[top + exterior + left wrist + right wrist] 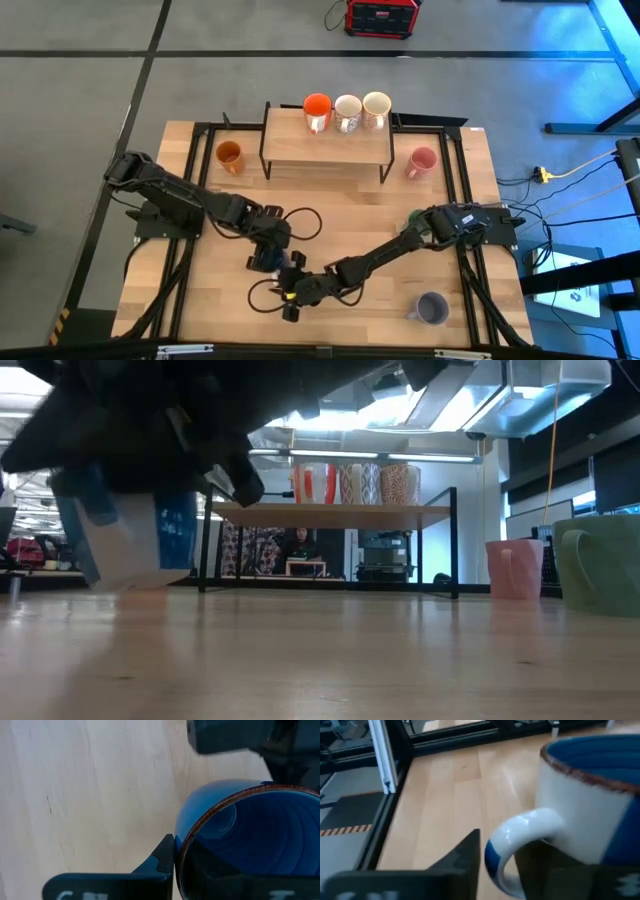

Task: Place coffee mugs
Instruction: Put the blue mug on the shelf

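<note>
A blue mug with a white band (130,545) hangs just above the table's near middle, slightly tilted, with both grippers at it. My left gripper (265,252) comes from the left and my right gripper (295,290) from the right; the left is shut on the mug (266,263), and the right is still partly open, closing around the handle. On the shelf (325,148) stand a red-orange mug (317,110) and two cream mugs (348,110) (377,108). Four mugs rest on the table on their bases: amber (229,155), pink (422,161), green (416,224) and lavender (431,308). My left gripper holds the blue mug at its rim (182,845). One finger (161,862) lies against the outside of the wall; the other is hidden, seemingly inside the cup. The mug is lifted clear of the table. My right gripper is on the mug's handle (492,865), near its lower end. One finger (465,857) stands outside the loop, and a dark shape behind the loop seems to be the other. The fingers lie across the handle; the gripper hides the pads.
A black-framed wooden shelf (330,515) stands at the table's far middle. Black frame rails run along the table's left and right sides (455,170). Cables lie around the grippers (305,222). A person sits in the room behind the shelf (300,545).
</note>
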Controlling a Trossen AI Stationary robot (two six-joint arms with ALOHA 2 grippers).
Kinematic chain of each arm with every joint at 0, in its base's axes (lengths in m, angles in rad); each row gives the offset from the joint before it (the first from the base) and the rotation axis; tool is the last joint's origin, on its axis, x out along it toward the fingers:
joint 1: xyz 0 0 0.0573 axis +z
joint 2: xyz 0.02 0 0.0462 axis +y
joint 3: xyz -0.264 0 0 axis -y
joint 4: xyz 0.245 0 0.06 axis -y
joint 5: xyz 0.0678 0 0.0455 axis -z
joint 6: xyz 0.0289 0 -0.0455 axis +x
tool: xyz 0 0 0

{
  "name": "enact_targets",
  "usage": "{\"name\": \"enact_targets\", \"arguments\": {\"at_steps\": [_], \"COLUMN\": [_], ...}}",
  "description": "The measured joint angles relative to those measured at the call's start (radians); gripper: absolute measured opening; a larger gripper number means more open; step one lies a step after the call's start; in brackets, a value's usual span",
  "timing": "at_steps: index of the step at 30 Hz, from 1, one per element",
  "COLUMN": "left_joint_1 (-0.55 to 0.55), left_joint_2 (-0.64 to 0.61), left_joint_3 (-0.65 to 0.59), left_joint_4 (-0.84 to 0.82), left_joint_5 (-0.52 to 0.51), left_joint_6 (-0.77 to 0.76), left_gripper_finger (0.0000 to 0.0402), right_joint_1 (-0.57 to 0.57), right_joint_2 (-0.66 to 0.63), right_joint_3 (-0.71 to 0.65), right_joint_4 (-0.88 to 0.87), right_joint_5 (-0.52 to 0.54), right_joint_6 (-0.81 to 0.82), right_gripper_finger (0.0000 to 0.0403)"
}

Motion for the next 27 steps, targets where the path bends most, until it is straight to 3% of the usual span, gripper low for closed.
{"name": "enact_targets", "arguments": {"at_steps": [6,19,27], "left_joint_1": [0.005,0.004,0.003], "left_joint_2": [0.000,0.001,-0.096], "left_joint_3": [-0.001,-0.001,0.002], "left_joint_4": [0.007,0.014,-0.074], "left_joint_5": [0.015,0.028,0.035], "left_joint_6": [-0.001,-0.044,-0.087], "left_gripper_finger": [0.0012,0.0035,0.0093], "right_joint_1": [-0.003,-0.011,-0.023], "right_joint_2": [0.008,0.012,0.018], "right_joint_3": [0.002,0.002,-0.003], "right_joint_4": [0.026,0.027,0.013], "right_joint_5": [-0.018,-0.059,-0.095], "right_joint_6": [-0.038,-0.082,-0.085], "right_gripper_finger": [0.0024,0.0024,0.0022]}}
